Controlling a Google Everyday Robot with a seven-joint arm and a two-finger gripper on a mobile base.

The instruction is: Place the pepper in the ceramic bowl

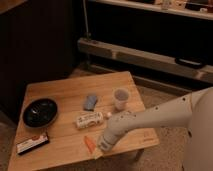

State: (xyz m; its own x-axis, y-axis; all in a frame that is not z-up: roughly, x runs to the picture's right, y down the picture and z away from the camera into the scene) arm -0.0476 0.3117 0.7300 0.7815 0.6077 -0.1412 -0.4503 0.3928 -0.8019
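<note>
The pepper (89,144) is a small orange-red tapered piece lying on the wooden table (65,90) near its front edge. My gripper (100,148) is at the end of the white arm, low over the table, right beside the pepper on its right and touching or nearly touching it. The ceramic bowl (40,112) is black, glossy and shallow. It sits at the table's left side, well to the left of and behind the pepper.
A white labelled bottle (90,120) lies on its side mid-table. A small white cup (121,98) stands to the right and a blue object (90,102) lies behind the bottle. A red and black packet (32,144) lies at the front left. Dark shelving stands behind.
</note>
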